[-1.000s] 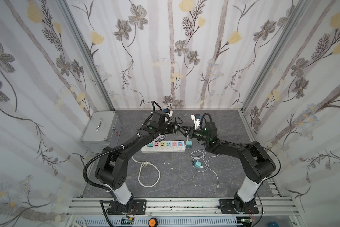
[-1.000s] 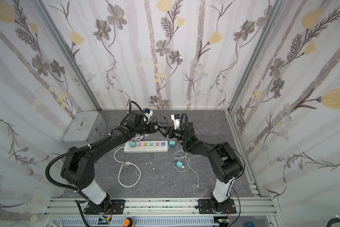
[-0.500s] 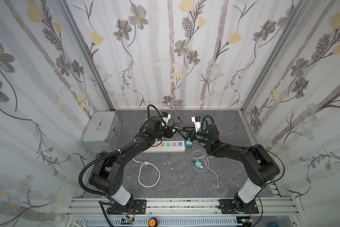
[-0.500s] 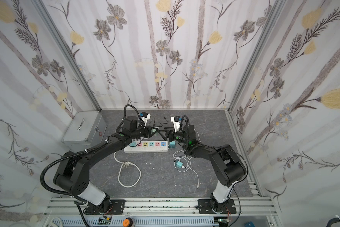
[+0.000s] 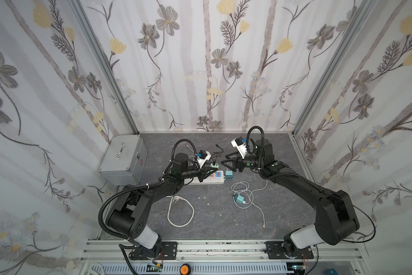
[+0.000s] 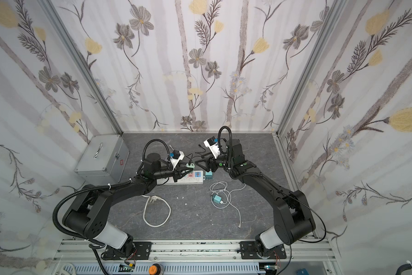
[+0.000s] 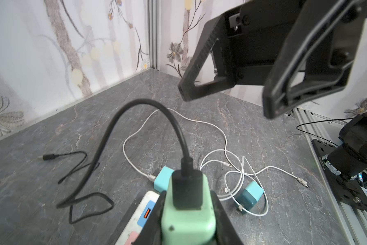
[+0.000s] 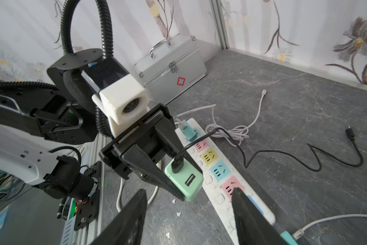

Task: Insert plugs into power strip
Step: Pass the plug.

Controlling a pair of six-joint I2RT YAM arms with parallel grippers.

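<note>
My left fingers are clamped on the mint plug, a smooth rounded cube with a stiff black cable arching out of its top. It hangs above the power strip, a long glossy white bar set with square pastel sockets. I cannot tell whether the prongs touch it.

My right fingers, matte black wedges, stand well apart with nothing between them, raised over the strip's blue end, apart from the mint plug.

Only the right wrist view shows the seated teal plug at the strip's far end. The left wrist view shows the loose teal plug just beside the strip on the marbled grey surface. The two-tone plug lies farther off in looped white cable.
</note>
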